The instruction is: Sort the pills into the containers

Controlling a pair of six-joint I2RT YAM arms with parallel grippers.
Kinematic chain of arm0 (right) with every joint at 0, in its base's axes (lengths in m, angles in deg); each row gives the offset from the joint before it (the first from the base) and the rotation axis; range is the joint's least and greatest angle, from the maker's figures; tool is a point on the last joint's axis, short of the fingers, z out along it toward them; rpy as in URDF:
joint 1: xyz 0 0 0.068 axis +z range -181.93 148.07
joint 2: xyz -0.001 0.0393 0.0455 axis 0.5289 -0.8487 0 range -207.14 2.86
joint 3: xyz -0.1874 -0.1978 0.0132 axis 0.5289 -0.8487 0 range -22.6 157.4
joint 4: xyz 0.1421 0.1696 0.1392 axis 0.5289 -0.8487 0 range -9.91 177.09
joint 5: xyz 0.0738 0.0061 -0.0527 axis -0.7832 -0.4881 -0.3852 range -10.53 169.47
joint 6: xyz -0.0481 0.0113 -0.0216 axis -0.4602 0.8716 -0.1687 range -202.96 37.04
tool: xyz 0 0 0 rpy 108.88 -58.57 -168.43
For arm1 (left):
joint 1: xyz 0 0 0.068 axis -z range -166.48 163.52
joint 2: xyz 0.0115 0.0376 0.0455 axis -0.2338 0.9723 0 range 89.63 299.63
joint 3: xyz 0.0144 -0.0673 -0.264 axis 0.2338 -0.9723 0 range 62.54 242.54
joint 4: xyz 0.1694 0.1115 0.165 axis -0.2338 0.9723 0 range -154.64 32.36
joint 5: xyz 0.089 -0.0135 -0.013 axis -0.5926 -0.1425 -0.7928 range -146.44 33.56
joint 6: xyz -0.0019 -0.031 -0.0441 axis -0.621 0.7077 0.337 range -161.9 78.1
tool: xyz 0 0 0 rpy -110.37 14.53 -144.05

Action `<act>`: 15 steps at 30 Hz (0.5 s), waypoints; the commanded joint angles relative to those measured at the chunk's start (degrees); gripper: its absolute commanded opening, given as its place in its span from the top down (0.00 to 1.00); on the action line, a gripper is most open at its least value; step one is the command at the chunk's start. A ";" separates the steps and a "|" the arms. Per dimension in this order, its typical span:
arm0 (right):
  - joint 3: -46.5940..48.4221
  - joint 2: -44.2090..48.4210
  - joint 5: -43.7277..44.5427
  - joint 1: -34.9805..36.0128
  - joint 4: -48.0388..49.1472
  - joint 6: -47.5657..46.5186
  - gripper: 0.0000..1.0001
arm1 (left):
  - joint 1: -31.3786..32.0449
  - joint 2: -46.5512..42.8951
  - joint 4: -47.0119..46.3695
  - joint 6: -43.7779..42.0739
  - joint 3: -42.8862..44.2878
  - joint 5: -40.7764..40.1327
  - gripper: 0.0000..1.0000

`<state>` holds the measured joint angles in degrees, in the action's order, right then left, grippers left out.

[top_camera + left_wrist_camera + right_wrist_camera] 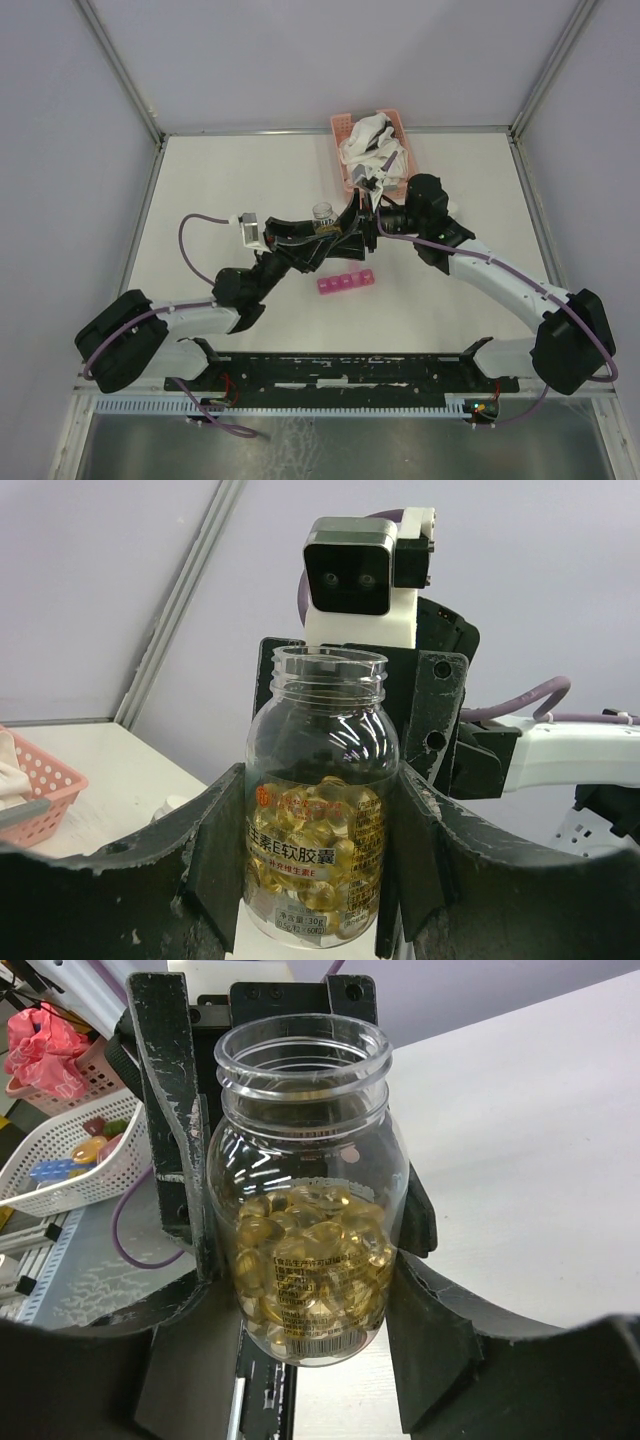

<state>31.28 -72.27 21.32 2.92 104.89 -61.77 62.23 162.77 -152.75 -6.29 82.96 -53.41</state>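
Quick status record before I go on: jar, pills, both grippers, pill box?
jar: upright, lid off
pills: yellow softgels, filling roughly half the jar
left gripper: shut on jar
right gripper: fingers flank jar, contact unclear
pill box: pink, on table, apart from jar

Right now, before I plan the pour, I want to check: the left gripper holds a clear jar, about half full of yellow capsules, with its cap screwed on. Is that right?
Not quite. The jar has no cap: its threaded mouth stands open, as the left wrist view shows. The rest holds: the left gripper grips it, and yellow capsules fill about half.
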 commanded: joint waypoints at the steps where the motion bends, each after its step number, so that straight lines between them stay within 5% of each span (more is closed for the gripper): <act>1: 2.10 0.29 -0.99 0.60 3.04 -0.31 0.67 | 0.42 0.62 -6.67 1.65 1.44 1.20 0.96; 8: 2.53 1.13 -2.23 0.63 -3.03 -6.40 0.84 | 0.41 -3.07 -3.19 1.72 -0.36 -1.79 0.53; 15: 3.24 2.49 -4.52 0.62 -13.58 -16.69 0.85 | -0.02 -13.12 15.06 -2.28 1.27 -3.16 0.29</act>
<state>32.68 -71.72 19.30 3.36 97.72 -70.60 62.69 155.93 -144.08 -6.38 81.98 -53.65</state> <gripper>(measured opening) 0.599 0.671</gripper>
